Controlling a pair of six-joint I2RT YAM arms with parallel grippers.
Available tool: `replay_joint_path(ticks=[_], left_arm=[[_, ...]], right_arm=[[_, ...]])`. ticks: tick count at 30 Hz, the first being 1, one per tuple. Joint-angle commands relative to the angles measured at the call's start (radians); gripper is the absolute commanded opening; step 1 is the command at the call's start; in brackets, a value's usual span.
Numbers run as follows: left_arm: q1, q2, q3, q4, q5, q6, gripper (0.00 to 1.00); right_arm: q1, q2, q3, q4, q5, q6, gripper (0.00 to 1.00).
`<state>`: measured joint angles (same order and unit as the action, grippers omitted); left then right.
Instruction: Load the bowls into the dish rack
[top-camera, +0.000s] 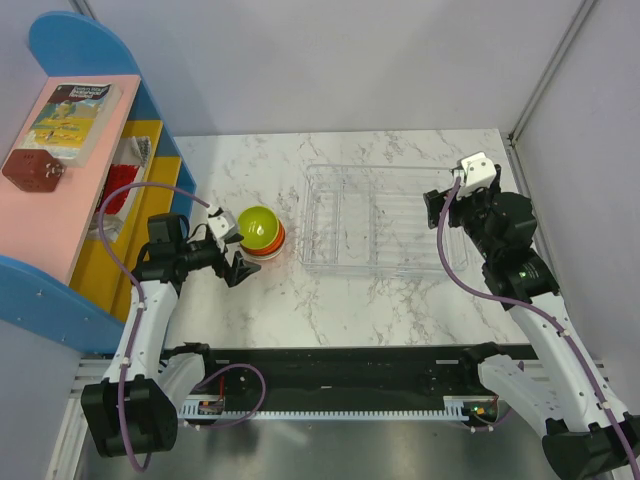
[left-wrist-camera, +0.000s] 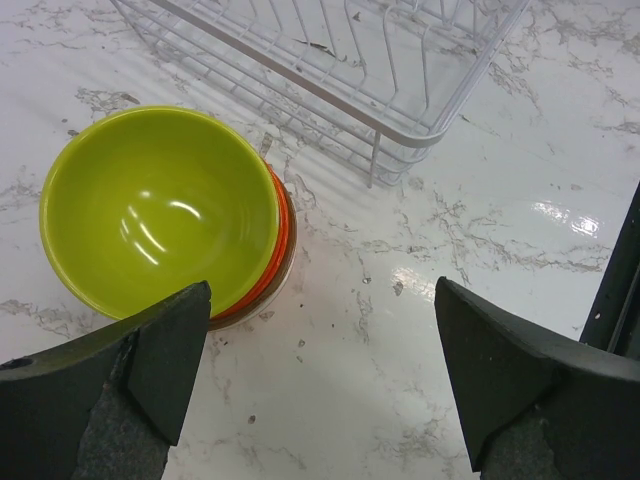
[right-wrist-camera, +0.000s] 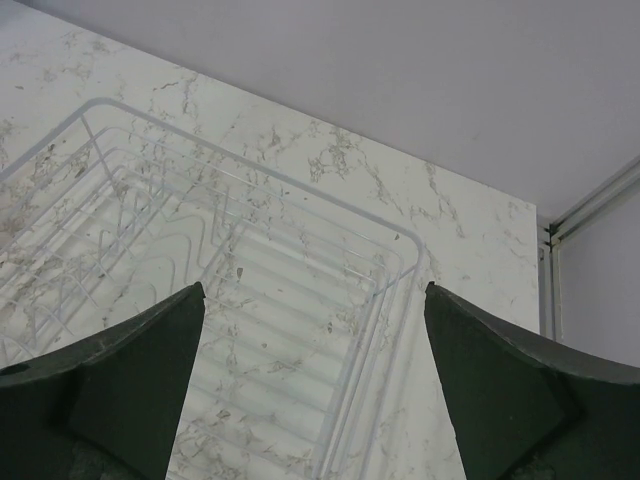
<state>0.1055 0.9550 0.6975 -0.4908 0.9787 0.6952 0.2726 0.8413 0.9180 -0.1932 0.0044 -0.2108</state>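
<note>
The bowls stand as one nested stack left of the dish rack (top-camera: 380, 267). The lime green bowl (top-camera: 256, 226) is on top, with orange bowl rims (top-camera: 274, 246) showing under it; a pale bowl rim shows at the bottom. In the left wrist view the lime bowl (left-wrist-camera: 155, 205) and an orange rim (left-wrist-camera: 284, 235) lie just ahead of my left finger. My left gripper (top-camera: 232, 248) is open and empty beside the stack, on its near-left side. My right gripper (top-camera: 443, 203) is open and empty over the right end of the clear rack (right-wrist-camera: 300, 290), which holds nothing.
A blue, pink and yellow shelf unit (top-camera: 70, 180) with a book and small items stands at the table's left edge. A corner of the rack (left-wrist-camera: 400, 135) sits just beyond the stack. Grey walls close the back and right sides.
</note>
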Motion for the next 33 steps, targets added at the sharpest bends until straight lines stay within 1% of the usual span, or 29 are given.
replay_joint_path(ticks=[1, 6, 12, 14, 16, 18, 24, 29, 33], left_arm=[[0.006, 0.002, 0.000, 0.035, 0.017, -0.023, 1.00], [0.007, 0.013, -0.001, 0.035, 0.020, -0.020, 1.00], [0.008, 0.021, -0.004, 0.050, 0.008, -0.028, 1.00], [0.008, 0.022, -0.006, 0.099, -0.023, -0.075, 1.00], [0.010, 0.025, -0.010, 0.145, -0.096, -0.138, 1.00], [0.014, 0.027, -0.013, 0.198, -0.161, -0.170, 1.00], [0.016, 0.031, 0.000, 0.288, -0.259, -0.250, 1.00], [0.016, 0.076, 0.066, 0.290, -0.275, -0.270, 1.00], [0.016, 0.171, 0.112, 0.302, -0.272, -0.270, 1.00]], right_arm=[[-0.001, -0.004, -0.005, 0.041, -0.034, 0.017, 0.98], [-0.001, -0.011, -0.013, 0.041, -0.055, -0.010, 0.98], [-0.001, 0.001, -0.034, 0.046, -0.058, -0.114, 0.98], [0.000, 0.016, -0.033, 0.046, -0.043, -0.121, 0.98], [-0.001, 0.025, -0.033, 0.046, -0.046, -0.127, 0.98], [-0.001, 0.024, -0.033, 0.040, -0.056, -0.128, 0.98], [-0.001, 0.025, -0.021, 0.025, -0.087, -0.127, 0.98], [-0.001, 0.048, -0.007, 0.006, -0.121, -0.114, 0.98], [-0.001, 0.053, -0.004, 0.005, -0.124, -0.111, 0.98]])
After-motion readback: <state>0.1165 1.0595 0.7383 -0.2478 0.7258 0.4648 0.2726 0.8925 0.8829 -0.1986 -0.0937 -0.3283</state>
